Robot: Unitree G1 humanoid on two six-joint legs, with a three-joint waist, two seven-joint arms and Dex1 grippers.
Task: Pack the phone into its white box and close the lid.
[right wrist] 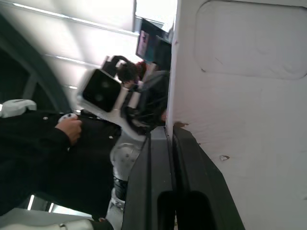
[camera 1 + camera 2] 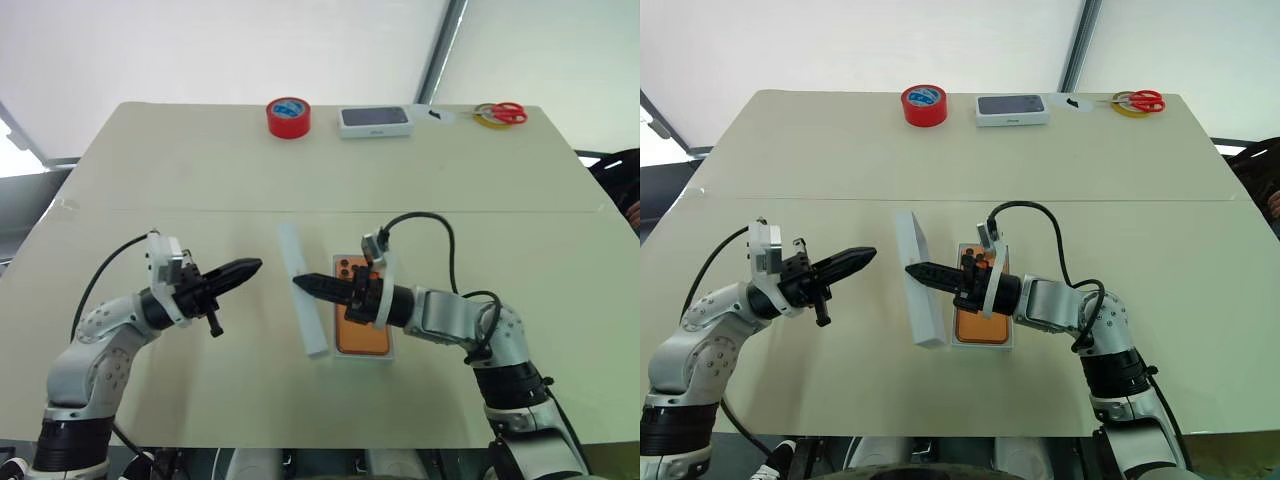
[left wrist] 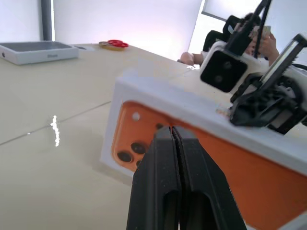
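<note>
Black jaws shut, both empty-handed

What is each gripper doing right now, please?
Left gripper: shut, holding nothing.
Right gripper: shut, holding nothing, tips beside the upright white rectangular lid.

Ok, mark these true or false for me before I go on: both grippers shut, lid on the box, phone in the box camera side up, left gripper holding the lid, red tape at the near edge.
1. Both grippers are shut. True: left gripper and right gripper.
2. The lid is on the white box. False: it stands on its long edge beside the box, on the box's left.
3. The phone lies in the white box, lenses up. True.
4. The left gripper holds the lid. False: it points at the lid, apart from it.
5. The red tape roll is at the near edge. False: it sits at the far edge.
</note>
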